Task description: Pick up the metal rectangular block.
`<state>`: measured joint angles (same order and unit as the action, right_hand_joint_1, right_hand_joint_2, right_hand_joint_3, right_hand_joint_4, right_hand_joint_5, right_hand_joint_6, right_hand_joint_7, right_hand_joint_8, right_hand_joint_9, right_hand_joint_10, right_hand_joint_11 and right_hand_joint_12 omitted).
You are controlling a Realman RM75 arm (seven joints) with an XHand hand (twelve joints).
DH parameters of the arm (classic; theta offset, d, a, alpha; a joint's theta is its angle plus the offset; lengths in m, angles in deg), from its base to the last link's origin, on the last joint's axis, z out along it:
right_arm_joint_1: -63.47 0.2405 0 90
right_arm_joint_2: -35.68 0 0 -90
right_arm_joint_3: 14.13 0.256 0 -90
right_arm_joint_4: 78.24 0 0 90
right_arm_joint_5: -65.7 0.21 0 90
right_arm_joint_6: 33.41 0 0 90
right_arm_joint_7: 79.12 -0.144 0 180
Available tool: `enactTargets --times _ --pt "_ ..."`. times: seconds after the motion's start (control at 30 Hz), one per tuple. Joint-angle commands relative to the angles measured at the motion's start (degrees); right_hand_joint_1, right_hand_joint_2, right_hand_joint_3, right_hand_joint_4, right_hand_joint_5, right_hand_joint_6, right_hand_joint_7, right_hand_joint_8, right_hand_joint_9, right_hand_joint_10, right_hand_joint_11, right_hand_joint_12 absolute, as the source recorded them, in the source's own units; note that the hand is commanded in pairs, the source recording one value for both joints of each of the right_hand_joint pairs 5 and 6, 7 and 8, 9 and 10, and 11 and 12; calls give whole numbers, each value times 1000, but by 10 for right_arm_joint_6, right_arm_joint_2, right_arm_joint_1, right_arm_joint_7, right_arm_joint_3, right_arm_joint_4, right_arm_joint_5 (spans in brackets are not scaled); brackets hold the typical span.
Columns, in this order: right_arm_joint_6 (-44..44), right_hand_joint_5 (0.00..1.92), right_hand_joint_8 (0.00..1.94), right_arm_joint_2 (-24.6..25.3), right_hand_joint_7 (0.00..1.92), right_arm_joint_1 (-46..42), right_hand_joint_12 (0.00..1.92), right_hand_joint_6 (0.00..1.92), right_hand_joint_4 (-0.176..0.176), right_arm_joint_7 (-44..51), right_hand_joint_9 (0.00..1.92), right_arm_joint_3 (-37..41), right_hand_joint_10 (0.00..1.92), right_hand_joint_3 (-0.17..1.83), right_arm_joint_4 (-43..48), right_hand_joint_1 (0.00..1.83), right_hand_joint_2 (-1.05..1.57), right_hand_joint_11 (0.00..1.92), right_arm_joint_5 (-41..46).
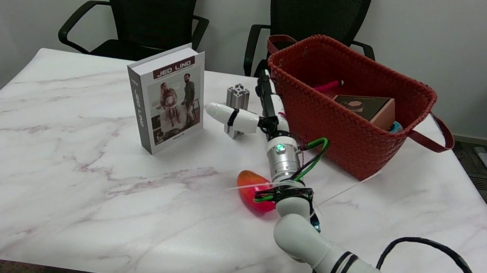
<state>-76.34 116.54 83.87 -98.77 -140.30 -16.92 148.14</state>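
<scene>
The metal rectangular block (236, 96), a short silver extrusion with grooved sides, stands upright on the marble table (52, 176) between the book and the basket. My right hand (262, 113) is right beside it, on its right. The white thumb (232, 117) stretches left across the front of the block's lower half and hides that part. The dark fingers (263, 89) point away from me along the basket wall, with a gap between them and the block. The block stands on the table and nothing is clasped in the hand.
A book (168, 97) stands upright just left of the block. A red woven basket (367, 139) holding a box and small items sits close on the right. A red-orange object (254, 194) lies under my forearm. Two black chairs stand behind the table.
</scene>
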Motion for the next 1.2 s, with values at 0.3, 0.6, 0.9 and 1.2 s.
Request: enactTargets --times 0.3,0.6,0.9,1.2 --pt "20 0 137 10 137 44 0 0 0 -64 162 -18 162 205 -100 1011 248 0 4" --pt "23 0 162 17 162 58 0 0 0 -81 182 -18 182 210 -140 1005 257 0 3" --pt "45 0 172 28 172 86 0 0 0 -93 190 -19 190 231 -182 995 256 0 -1" --pt "68 0 169 37 169 115 0 0 0 -93 179 -19 179 248 -214 991 241 0 0"
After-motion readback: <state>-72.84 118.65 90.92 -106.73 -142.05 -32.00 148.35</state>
